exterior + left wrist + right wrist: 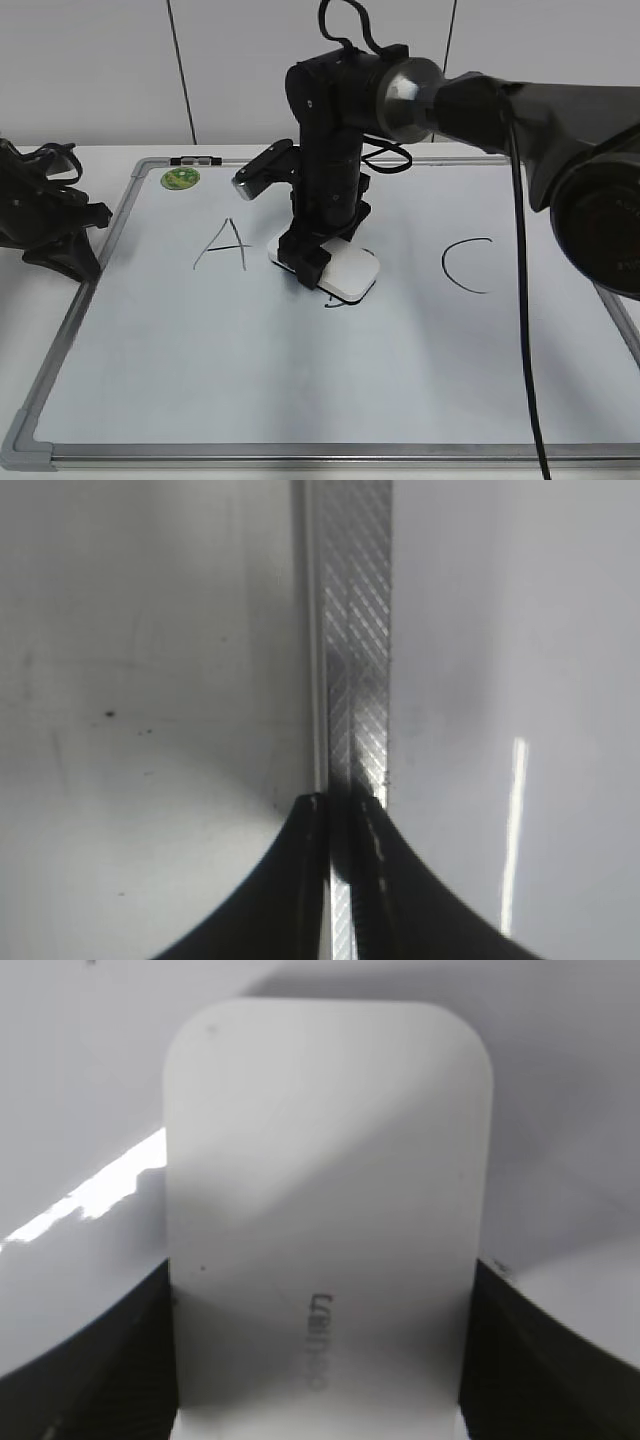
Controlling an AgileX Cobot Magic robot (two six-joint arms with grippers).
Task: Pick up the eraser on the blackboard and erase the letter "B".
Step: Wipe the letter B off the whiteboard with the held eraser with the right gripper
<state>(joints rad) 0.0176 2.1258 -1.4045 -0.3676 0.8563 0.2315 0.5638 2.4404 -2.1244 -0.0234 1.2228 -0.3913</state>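
Note:
The blackboard (pixel 200 360) is a white dry-erase board lying flat on the table. My right gripper (pixel 312 262) is shut on the white eraser (pixel 350 272) and presses it flat on the board's middle. In the right wrist view the eraser (pixel 320 1190) fills the space between the two black fingers (pixel 320 1360). Of the letter "B" only small black bits show at the eraser's edges. The rest is hidden or gone. My left gripper (pixel 70 235) is shut and empty at the board's left edge, over the grey frame (pixel 355 660).
A black "A" (pixel 224 245) is left of the eraser and a black "C" (pixel 466 265) is right of it. A round green sticker (pixel 180 178) sits at the board's far left corner. The right arm (pixel 520 110) reaches in from the right.

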